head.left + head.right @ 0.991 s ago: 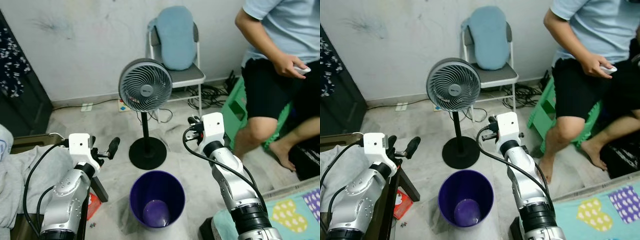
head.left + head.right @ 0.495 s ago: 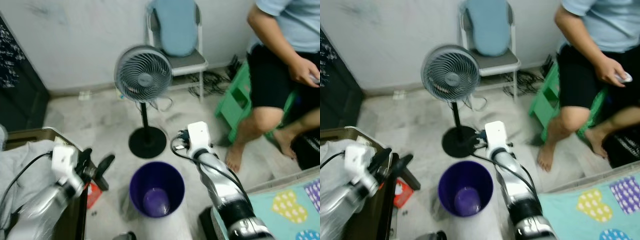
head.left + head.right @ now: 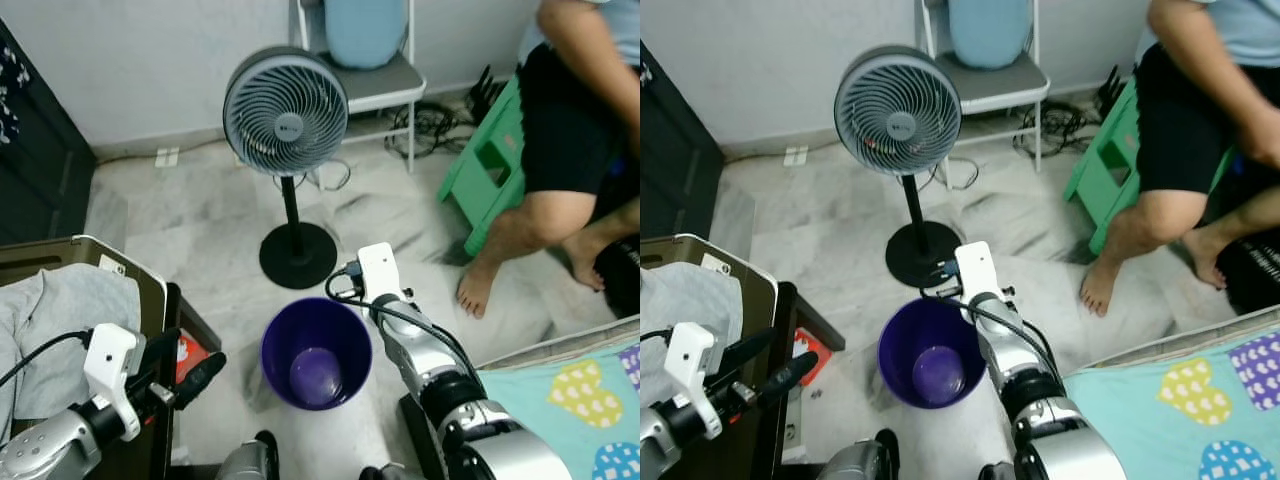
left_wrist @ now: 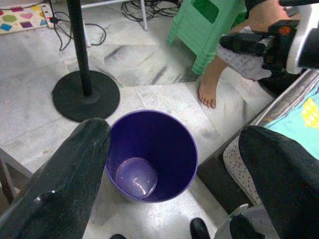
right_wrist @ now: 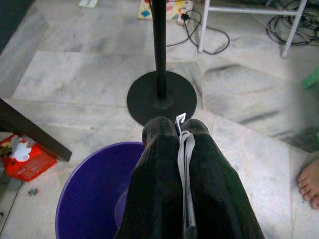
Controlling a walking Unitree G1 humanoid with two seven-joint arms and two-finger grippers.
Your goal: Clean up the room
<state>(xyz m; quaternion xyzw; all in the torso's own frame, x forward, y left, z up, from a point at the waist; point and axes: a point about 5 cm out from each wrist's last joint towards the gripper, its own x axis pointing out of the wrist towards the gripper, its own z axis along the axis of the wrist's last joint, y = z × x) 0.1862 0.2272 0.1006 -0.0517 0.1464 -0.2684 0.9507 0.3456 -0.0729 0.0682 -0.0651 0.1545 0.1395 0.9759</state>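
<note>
The left gripper [image 4: 169,164] hangs at 8 o'clock, its 2 fingers [image 4: 65,174] spread wide. The purple bin [image 3: 316,352] stands at centre. Above its 1 o'clock rim, the right gripper [image 5: 175,130] pinches a thin white scrap [image 5: 186,164]. The fan [image 3: 285,98] rises at 12 o'clock.

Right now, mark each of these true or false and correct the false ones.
1. The purple bin lies tipped on its side. False: it stands upright, mouth up.
2. The right gripper has its fingers shut on a thin grey-white scrap. True.
3. The standing fan is behind the bin, near the folding chair. True.
4. The left gripper is clamped on a red packet. False: its fingers are spread apart, holding nothing.
5. A person's bare foot rests beside the green stool. True.
</note>
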